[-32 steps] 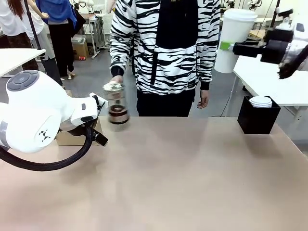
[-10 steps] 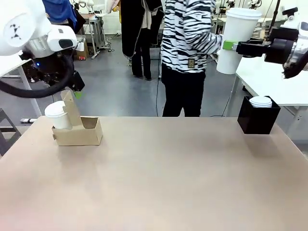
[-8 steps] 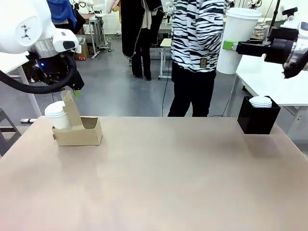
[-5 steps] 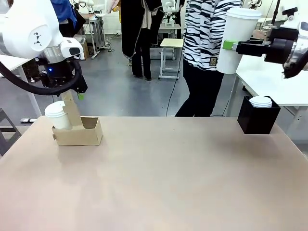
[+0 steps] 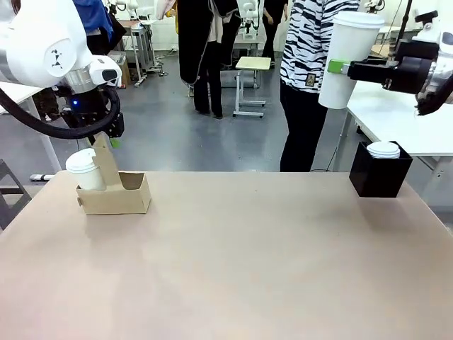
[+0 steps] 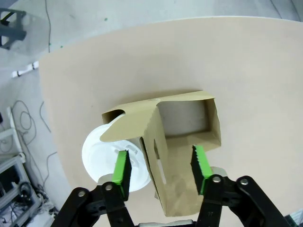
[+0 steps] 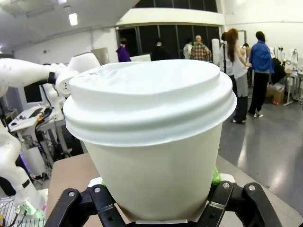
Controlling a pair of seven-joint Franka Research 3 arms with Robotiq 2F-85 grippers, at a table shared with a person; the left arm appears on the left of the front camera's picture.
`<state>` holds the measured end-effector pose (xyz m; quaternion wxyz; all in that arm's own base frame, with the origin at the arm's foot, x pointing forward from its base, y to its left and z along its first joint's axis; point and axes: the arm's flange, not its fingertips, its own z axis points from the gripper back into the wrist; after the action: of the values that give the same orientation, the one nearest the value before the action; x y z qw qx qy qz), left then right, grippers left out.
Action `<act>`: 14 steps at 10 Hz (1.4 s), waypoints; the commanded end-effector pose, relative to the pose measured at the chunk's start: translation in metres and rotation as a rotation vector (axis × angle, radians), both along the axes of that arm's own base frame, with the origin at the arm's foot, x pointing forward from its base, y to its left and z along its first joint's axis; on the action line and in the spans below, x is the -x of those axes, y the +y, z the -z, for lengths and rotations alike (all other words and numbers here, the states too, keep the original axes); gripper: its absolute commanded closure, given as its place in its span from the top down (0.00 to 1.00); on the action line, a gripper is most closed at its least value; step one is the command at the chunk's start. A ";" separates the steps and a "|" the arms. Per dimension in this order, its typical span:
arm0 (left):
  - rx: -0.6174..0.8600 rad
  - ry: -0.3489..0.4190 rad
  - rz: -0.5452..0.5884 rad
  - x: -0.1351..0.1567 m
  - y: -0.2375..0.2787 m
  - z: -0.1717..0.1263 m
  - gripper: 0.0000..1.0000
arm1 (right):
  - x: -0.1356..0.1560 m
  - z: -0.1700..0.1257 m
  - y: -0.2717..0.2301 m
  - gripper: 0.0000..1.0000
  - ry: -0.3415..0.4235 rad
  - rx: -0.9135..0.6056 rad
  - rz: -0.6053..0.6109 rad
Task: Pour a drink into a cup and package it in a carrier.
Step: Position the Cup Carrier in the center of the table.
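Left arm: I see it arched in from the near-left, wrist turned straight down over the far-left corner of the tabletop. The left pincer hangs directly above the carrier, its jaws partly spread and straddling the upright handle tab. One green pad stands clear of the tab, over the lid of the small lidded cup. The other pad sits just beside the tab's opposite face, and I cannot tell whether it touches. The pincer is closing, with nothing clamped.

Carrier: it rests flat on the tabletop, directly beneath the left pincer. The small lidded cup stands upright in one compartment, under one pad. The other compartment, beneath the opposite pad, shows bare cardboard.

Right arm: raised high at the far right, forearm level, reaching inward. The right pincer is clenched on the tall white cup, gripping about midway up its wall. This cup is upright and lidded, well above the tabletop. Below and slightly outward of this pincer stands a black box holding flat white lids.
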<state>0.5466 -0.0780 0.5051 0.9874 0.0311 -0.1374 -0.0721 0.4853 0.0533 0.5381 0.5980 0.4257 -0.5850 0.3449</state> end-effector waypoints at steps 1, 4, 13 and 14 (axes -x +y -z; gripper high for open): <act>-0.012 0.006 -0.043 -0.001 0.002 0.002 0.00 | -0.002 -0.003 0.003 0.81 -0.023 -0.002 0.006; -0.021 0.001 -0.058 -0.001 0.002 0.003 0.00 | -0.002 -0.003 0.003 0.81 -0.023 -0.002 0.006; -0.012 0.021 -0.114 0.006 -0.011 -0.011 0.02 | -0.002 -0.003 0.003 0.81 -0.023 -0.002 0.006; -0.006 0.025 -0.155 0.012 -0.021 -0.029 0.02 | -0.002 -0.003 0.003 0.81 -0.023 -0.002 0.006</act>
<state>0.5407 -0.0872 0.5137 0.9909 0.0345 -0.1277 -0.0266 0.4853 0.0532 0.5380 0.5980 0.4257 -0.5850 0.3449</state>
